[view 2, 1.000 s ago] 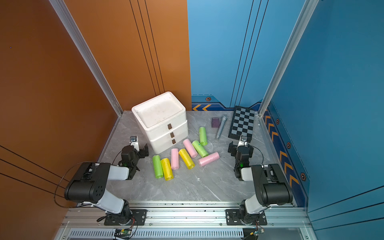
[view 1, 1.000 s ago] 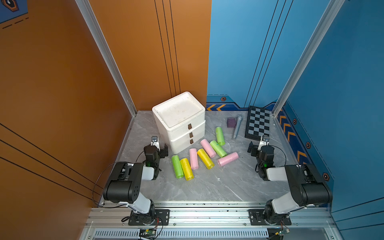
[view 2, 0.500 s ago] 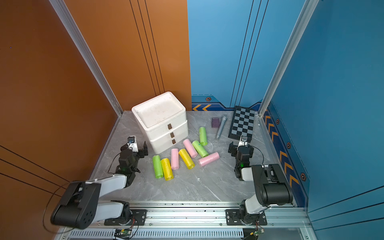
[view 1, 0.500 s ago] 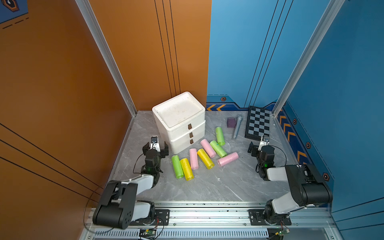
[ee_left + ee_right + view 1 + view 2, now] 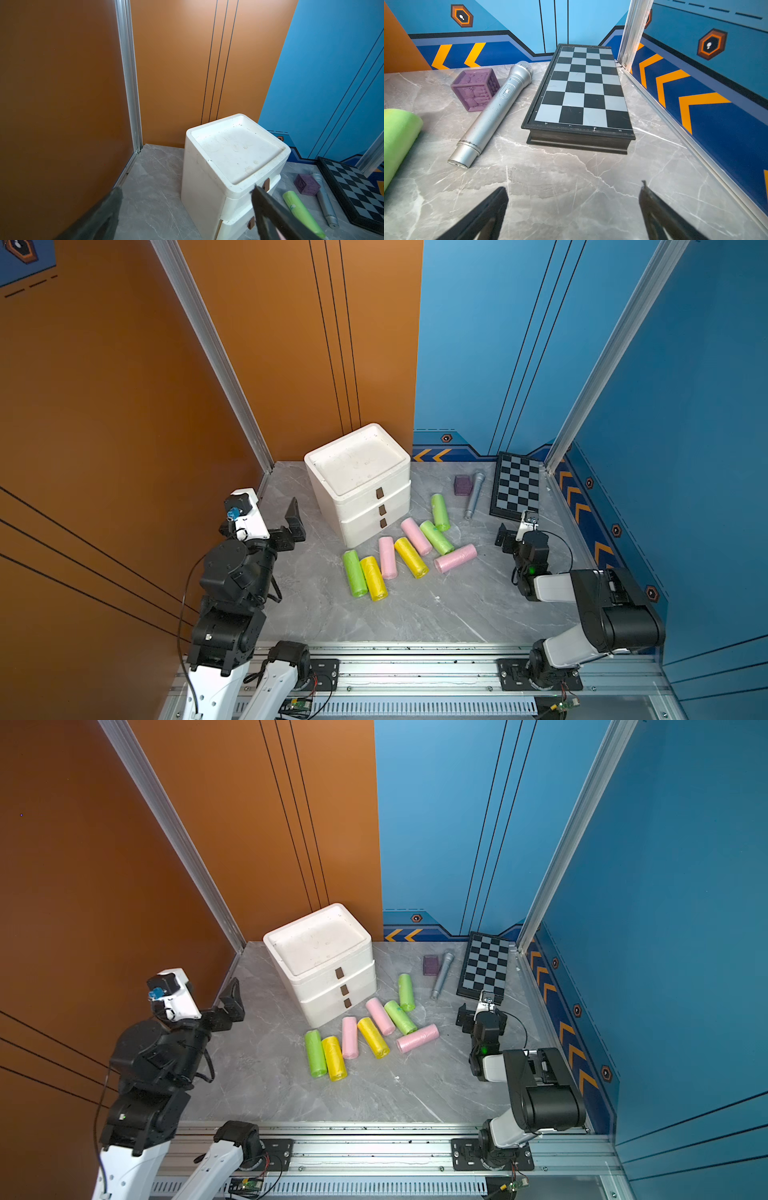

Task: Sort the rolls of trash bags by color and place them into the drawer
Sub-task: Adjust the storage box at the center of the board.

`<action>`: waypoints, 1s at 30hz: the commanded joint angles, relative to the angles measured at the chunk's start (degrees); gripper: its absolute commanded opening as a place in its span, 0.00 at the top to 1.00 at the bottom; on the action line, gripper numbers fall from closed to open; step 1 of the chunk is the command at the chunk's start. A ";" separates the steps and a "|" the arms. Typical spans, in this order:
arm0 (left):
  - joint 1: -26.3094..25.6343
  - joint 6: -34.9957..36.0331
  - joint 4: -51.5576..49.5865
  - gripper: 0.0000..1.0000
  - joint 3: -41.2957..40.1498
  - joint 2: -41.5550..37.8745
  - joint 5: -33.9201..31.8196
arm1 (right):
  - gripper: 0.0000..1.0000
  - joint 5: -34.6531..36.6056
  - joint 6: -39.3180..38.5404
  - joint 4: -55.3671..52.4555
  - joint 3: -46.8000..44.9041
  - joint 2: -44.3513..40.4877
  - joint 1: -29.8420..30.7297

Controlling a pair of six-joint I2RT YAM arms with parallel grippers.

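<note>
**Top views.** Eight soft plastic rolls of trash bags (image 5: 410,557) lie loose on the grey marble-patterned bench (image 5: 415,614). In both top views they sit just in front of the white three-drawer plastic cabinet (image 5: 357,464). Three are pink, three green, two yellow, all mixed. All three drawers are shut and no roll is sorted yet. The left jaws are raised beside the cabinet, spread wide and empty. The right jaws are low over the bench, also spread wide and empty. The rolls lie between the two arms.
- Nearest the left arm: a green roll (image 5: 354,573) and a yellow roll (image 5: 373,577), touching, long axes running roughly away from the robot.
- Nearest the right arm: a pink roll (image 5: 455,558), lying crosswise.

**Left wrist.** Jaws apart, nothing between them. The cabinet is ahead with a brown drawer pull (image 5: 266,184) beside one jaw. Judgement: opening a drawer comes first.

**Right wrist.** Jaws apart over bare bench, facing a silver microphone (image 5: 494,112), a purple cube (image 5: 475,91) and a black-and-grey chessboard (image 5: 583,87). Only the far green roll (image 5: 398,135) shows, at the frame edge, so the rolls lie off to this arm's inner side.
</note>
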 commanded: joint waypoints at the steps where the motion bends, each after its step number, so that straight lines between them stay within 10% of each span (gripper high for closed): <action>1: 0.08 -0.74 -14.81 0.02 10.16 9.18 2.29 | 0.00 -0.68 0.70 -0.63 0.71 0.30 -0.31; 4: 0.36 -4.71 -21.82 0.02 25.59 22.12 -4.24 | 0.00 -0.67 0.67 -0.64 0.70 0.31 -0.28; 9: 1.68 -0.12 -31.56 0.02 47.42 37.65 3.31 | 0.00 -0.20 0.54 -0.81 0.80 0.30 -0.09; 14: 9.83 8.34 -35.36 0.02 59.76 47.86 22.17 | 0.00 0.76 0.34 -0.98 0.93 0.39 0.42; 19: 16.26 9.36 -36.89 0.02 61.48 56.34 35.72 | 0.00 0.09 0.43 -1.07 0.97 0.39 0.14; 30: 16.74 14.64 -40.34 0.02 70.82 74.11 40.08 | 0.00 0.19 0.21 -1.29 1.10 0.39 0.35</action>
